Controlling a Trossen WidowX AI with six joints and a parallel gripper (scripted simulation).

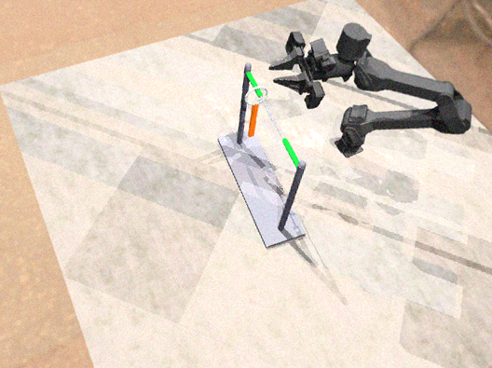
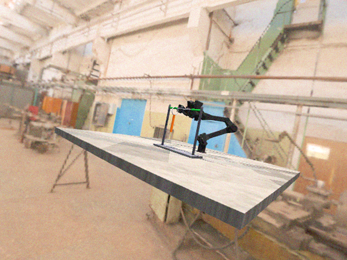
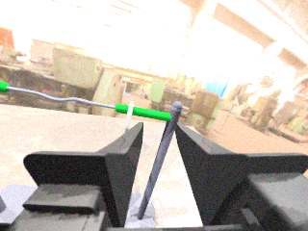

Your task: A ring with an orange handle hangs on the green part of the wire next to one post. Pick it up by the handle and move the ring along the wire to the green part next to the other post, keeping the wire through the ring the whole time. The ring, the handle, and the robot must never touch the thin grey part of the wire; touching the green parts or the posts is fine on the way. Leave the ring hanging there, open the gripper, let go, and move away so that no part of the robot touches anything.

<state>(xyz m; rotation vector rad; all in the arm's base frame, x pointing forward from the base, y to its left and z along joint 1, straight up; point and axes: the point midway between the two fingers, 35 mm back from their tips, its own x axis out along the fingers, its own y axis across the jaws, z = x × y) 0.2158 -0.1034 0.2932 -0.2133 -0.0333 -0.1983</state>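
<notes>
The white ring (image 1: 267,93) (image 2: 177,112) (image 3: 129,118) hangs around a green part (image 1: 252,80) (image 3: 153,114) of the wire, beside one post (image 1: 241,117) (image 2: 165,125) (image 3: 156,164). Its orange handle (image 1: 253,120) (image 2: 172,123) points down; in the wrist view it is hidden behind a finger. The thin grey wire (image 1: 273,120) (image 3: 72,99) runs to the other green part (image 1: 290,151) (image 3: 4,87) at the second post (image 1: 290,199) (image 2: 197,132). My gripper (image 1: 273,73) (image 3: 159,126) is partly open and empty, on the arm's side of the wire, apart from the ring and handle.
Both posts stand on a flat grey base plate (image 1: 254,193) on the table (image 1: 142,252) (image 2: 195,179). The arm's base (image 1: 350,143) stands on the same table, to the right of the wire in the top view.
</notes>
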